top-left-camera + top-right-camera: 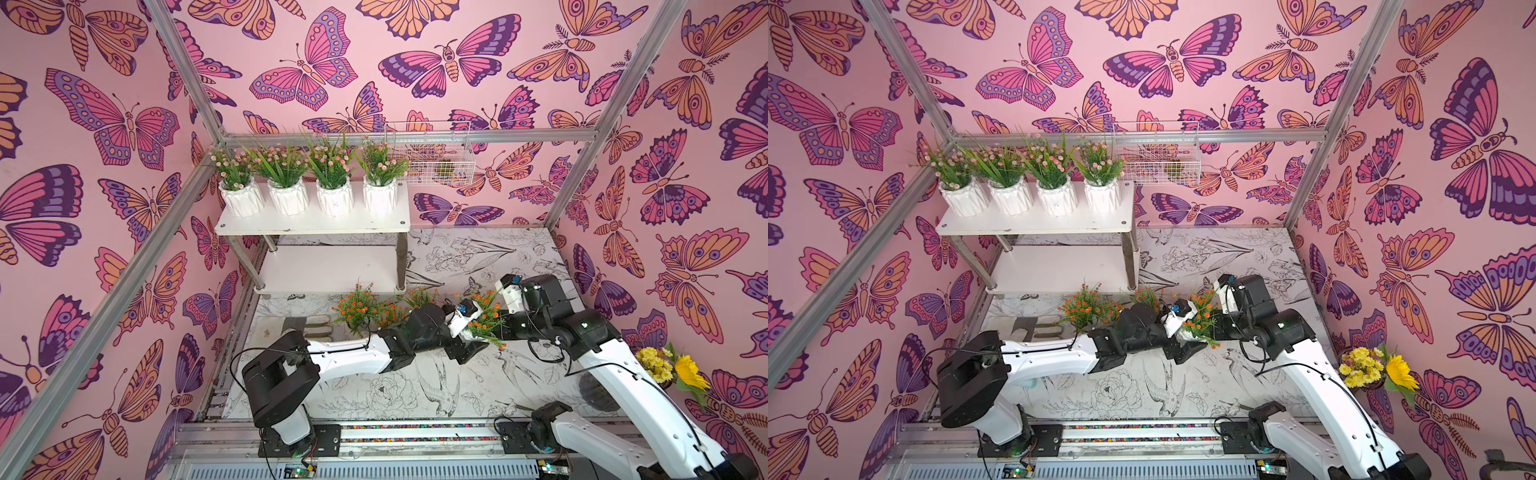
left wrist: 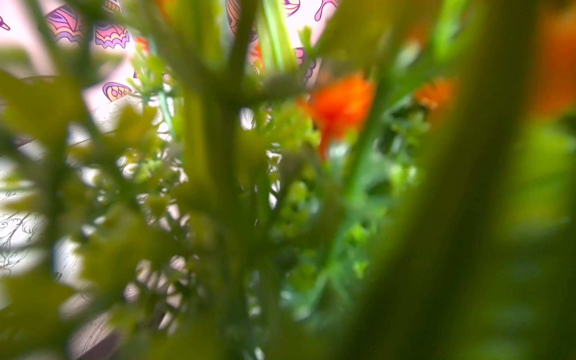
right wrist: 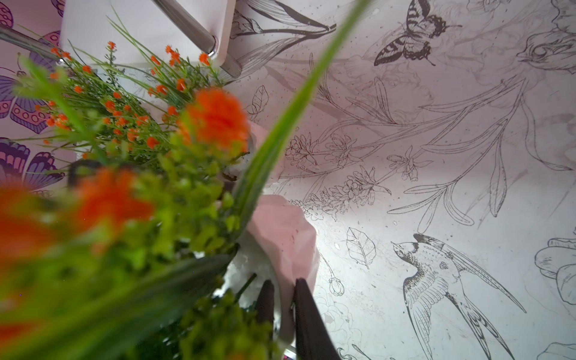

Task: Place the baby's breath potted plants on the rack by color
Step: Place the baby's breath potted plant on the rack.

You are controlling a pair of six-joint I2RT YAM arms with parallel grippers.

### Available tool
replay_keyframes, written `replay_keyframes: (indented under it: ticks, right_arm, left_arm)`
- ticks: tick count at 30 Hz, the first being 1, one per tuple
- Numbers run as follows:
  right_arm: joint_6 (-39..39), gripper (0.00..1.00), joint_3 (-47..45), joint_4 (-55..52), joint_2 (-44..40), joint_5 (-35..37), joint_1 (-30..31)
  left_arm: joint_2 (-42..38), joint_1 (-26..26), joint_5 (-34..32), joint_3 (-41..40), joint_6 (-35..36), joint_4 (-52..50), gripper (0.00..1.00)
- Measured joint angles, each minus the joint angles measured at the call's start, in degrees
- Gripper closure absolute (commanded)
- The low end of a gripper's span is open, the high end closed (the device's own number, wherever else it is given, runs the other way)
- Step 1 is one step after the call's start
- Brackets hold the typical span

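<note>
The white two-tier rack [image 1: 311, 222] stands at the back left. Several pink baby's breath potted plants [image 1: 286, 166] fill its top board, and its lower board [image 1: 328, 270] is bare. Orange ones [image 1: 357, 307] [image 1: 419, 297] stand on the table in front of it. Between both arms is another orange plant [image 1: 486, 322], tilted. My right gripper [image 3: 282, 282] pinches the rim of its white pot [image 3: 283, 237], one finger inside and one outside. My left gripper [image 1: 471, 347] sits against the same pot. Foliage hides its jaws and fills the left wrist view.
A white wire basket [image 1: 432, 153] hangs on the back wall, right of the rack. A yellow sunflower bunch [image 1: 673, 368] sits at the right wall beside my right arm. Metal frame posts [image 1: 582, 183] border the table [image 1: 498, 249].
</note>
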Motion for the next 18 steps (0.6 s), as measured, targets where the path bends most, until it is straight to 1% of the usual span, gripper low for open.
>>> replay_keyframes:
  ticks: [6,11,18]
  right_arm:
    - [0.0,0.73,0.0,0.7,-1.7,0.6,0.0]
    - [0.0,0.71,0.0,0.7,-3.7,2.7,-0.6]
    - [0.1,0.69,0.0,0.2,-8.2,7.0,-2.9]
  left_arm:
    - [-2.6,0.0,-0.4,-0.9,-0.3,-2.3,0.34]
    - [-5.8,0.0,-1.3,-1.0,-0.4,-5.0,0.34]
    - [-11.6,0.0,-6.1,-1.0,0.1,-11.3,0.34]
